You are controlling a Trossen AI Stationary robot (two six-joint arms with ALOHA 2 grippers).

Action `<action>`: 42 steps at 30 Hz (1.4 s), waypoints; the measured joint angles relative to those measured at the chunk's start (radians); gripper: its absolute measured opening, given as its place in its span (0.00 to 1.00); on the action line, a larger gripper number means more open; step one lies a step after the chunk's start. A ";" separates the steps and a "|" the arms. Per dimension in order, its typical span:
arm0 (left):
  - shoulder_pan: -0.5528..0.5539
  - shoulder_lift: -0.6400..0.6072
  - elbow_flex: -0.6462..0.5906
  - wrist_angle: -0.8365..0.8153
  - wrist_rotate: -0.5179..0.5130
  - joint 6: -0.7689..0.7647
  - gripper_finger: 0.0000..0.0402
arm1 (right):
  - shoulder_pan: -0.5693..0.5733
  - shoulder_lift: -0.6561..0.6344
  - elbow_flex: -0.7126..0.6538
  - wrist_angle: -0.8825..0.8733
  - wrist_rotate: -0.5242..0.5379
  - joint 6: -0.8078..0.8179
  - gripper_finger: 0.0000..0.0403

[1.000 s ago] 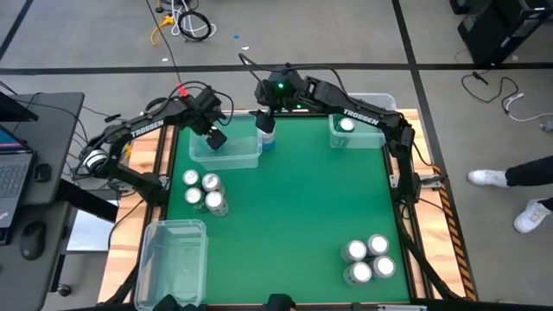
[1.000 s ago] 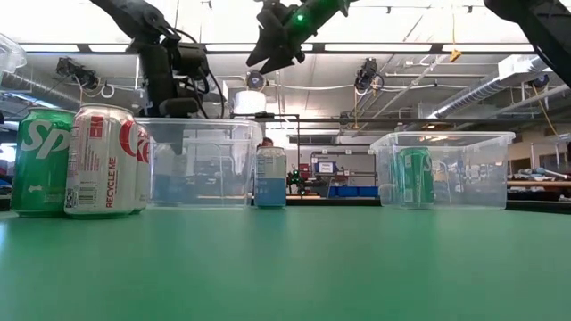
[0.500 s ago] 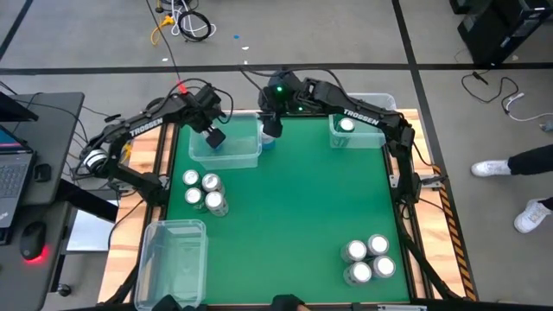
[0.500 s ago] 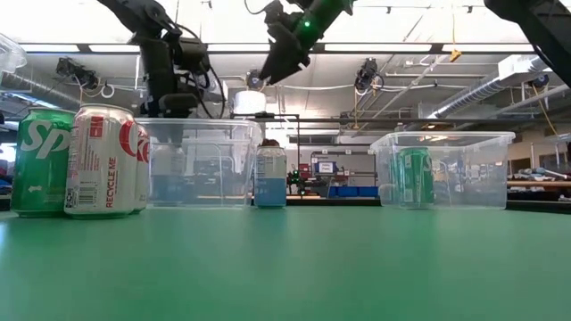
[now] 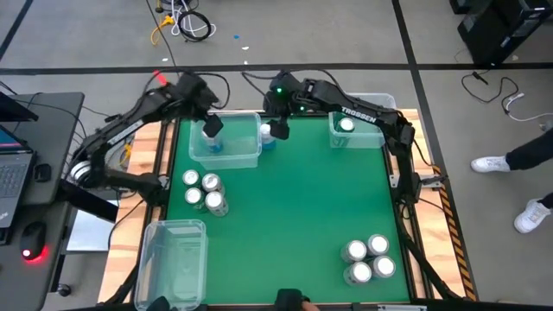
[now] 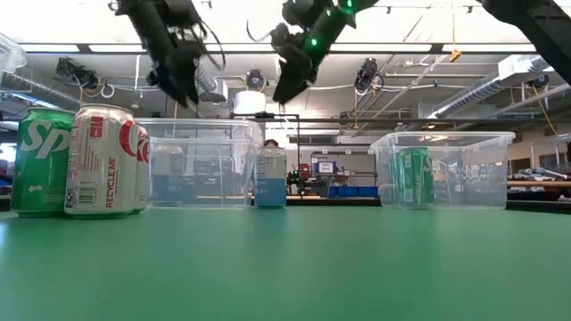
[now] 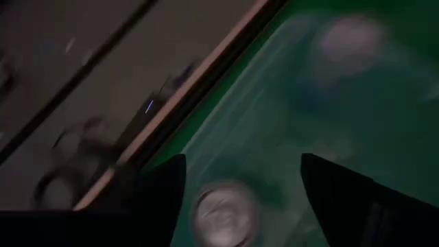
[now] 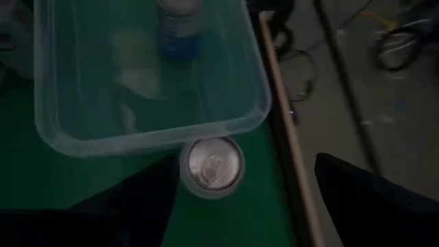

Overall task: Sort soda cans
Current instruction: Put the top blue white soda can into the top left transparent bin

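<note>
Left hand lifted and right hand lowered since the earlier frame, fingers spread, nothing gripped.
Right hand (image 5: 278,130) hovers above the blue-sided can (image 8: 211,165) just outside the clear bin (image 5: 226,149); left hand (image 5: 210,128) hangs over that bin. Centre the fingers, then descend straight.

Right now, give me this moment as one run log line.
left pincer: open above far-left bin, can inside | right pincer: open above blue-sided can beside that bin | green can: in far-right bin
</note>
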 joint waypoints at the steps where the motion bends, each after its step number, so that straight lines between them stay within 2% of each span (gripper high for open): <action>1: 0.004 -0.030 -0.014 0.032 0.043 0.002 0.68 | -0.012 0.000 -0.015 0.015 -0.039 0.004 0.80; 4: 0.019 -0.107 -0.062 0.113 0.171 0.007 0.58 | -0.043 0.000 -0.057 0.063 -0.126 0.012 0.79; 7: 0.025 -0.169 -0.107 0.179 0.271 0.005 0.50 | -0.058 0.000 -0.119 0.148 -0.150 0.024 0.78; 14: 0.025 -0.255 -0.200 0.258 0.289 0.029 0.40 | -0.063 0.000 -0.208 0.239 -0.152 0.065 0.79; 21: 0.039 -0.301 -0.304 0.370 0.399 0.021 0.36 | -0.065 -0.001 -0.262 0.302 -0.162 0.077 0.80; 27: 0.047 -0.301 -0.341 0.461 0.476 0.001 0.34 | -0.065 -0.001 -0.329 0.377 -0.163 0.081 0.80; 42: 0.048 -0.301 -0.342 0.469 0.478 -0.003 0.33 | -0.062 0.000 -0.437 0.510 -0.169 0.114 0.80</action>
